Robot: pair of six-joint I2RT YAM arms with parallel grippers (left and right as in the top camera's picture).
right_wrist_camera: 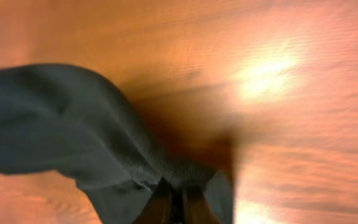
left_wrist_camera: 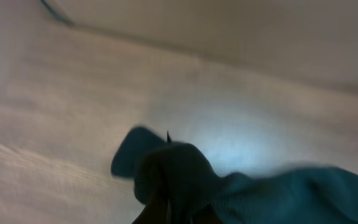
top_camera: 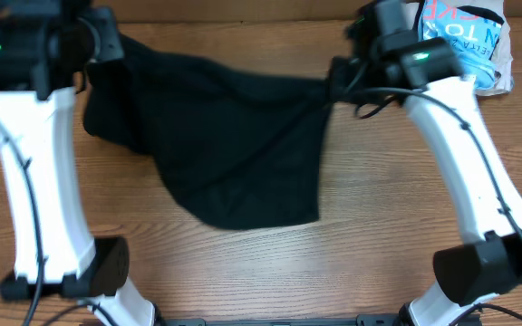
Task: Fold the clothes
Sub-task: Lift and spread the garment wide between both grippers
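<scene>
The black garment (top_camera: 225, 145) hangs stretched between my two grippers above the wooden table, sagging down toward the front in the middle. My left gripper (top_camera: 98, 50) is shut on its far left corner; the left wrist view shows dark cloth (left_wrist_camera: 185, 180) bunched at the fingers (left_wrist_camera: 169, 211). My right gripper (top_camera: 338, 77) is shut on its far right corner; the right wrist view shows grey-black knit cloth (right_wrist_camera: 73, 124) pinched between the fingertips (right_wrist_camera: 180, 202). No tag or lettering shows.
A light-blue printed garment in a clear bag (top_camera: 469, 41) lies at the far right corner behind my right arm. The wooden table (top_camera: 379, 181) extends in front and to both sides. The arm bases stand at the front left (top_camera: 107, 267) and front right (top_camera: 474, 267).
</scene>
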